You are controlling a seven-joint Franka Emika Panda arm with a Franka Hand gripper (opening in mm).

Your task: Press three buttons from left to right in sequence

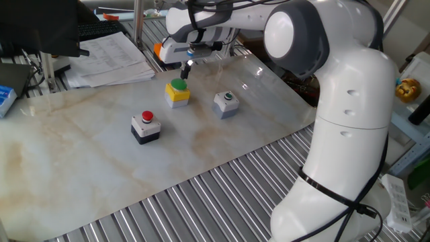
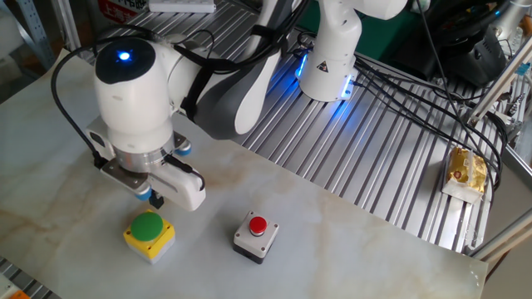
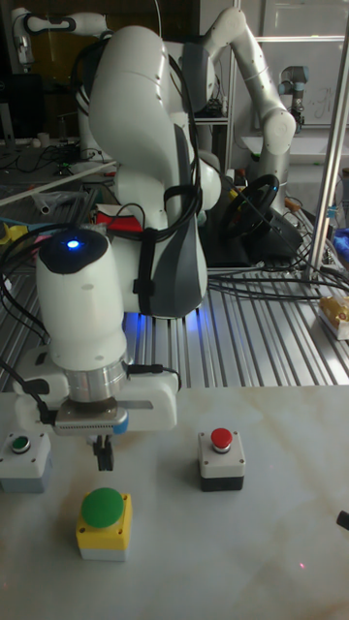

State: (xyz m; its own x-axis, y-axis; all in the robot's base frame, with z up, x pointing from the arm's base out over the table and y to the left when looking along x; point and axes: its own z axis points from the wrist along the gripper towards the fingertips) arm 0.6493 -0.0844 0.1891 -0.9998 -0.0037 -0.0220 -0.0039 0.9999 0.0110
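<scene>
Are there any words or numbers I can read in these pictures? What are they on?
No words or numbers can be read for sure.
Stack of printed papers: lines of print, too small to read.
Red sign at the top edge of the other fixed view: white marks, cut off and blurred.
Warning triangle sticker on the white robot base: a symbol, no words.
The three button boxes show no lettering.

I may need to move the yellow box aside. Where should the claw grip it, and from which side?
Probably from straight above, closing on two opposite flat side walls of the yellow box, below the green button. The domed button offers no flat hold, and the box sits upright with free space around it.
</scene>
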